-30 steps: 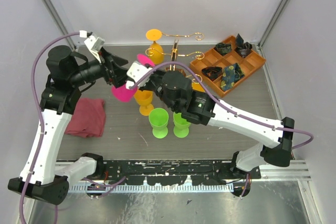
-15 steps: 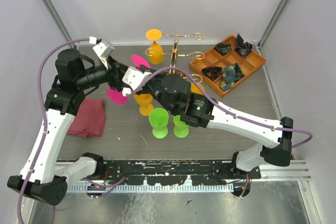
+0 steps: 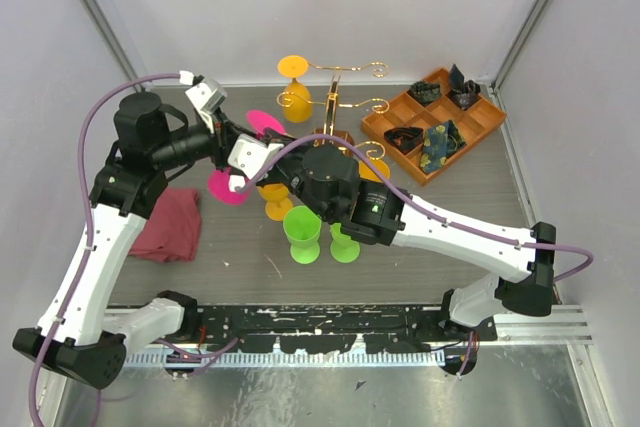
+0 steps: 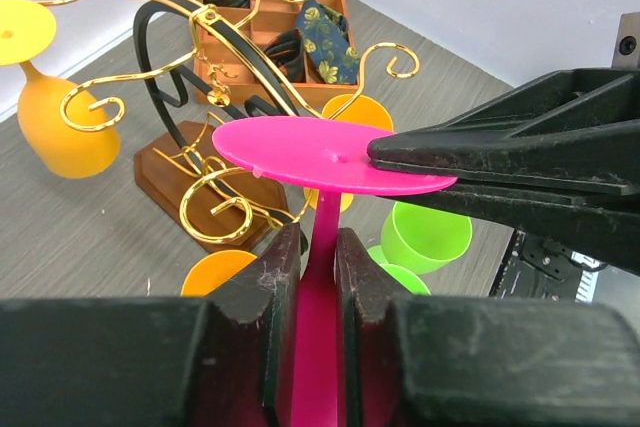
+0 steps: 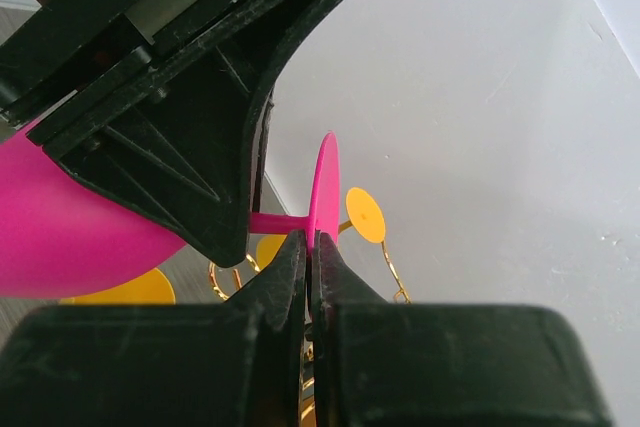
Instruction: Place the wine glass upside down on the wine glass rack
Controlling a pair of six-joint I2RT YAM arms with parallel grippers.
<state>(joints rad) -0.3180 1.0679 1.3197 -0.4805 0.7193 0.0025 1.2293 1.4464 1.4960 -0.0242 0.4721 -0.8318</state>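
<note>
Glass (image 4: 320, 152) here is the pink one, up off the counter (image 3: 240, 247) and gripped by both arms. Left claw (image 4: 318, 239) is clenched on the stem, one finger on each side. Right claw (image 5: 308, 242) is pinched flat on the rim of the foot disc.

What matters is the long axis. The stem runs crosswise to the left claw, foot on its camera's side, with the bowl below its fingers. The rack (image 3: 335, 97) sits just beyond the foot, ahead and a bit to the left of that claw, its gold scrolls close but not touching.

My guess is the left arm does the hanging, since it has the stem and sits on the bowl side. The right claw is right where a scroll arm needs to slide in, so it probably has to let go first.
</note>
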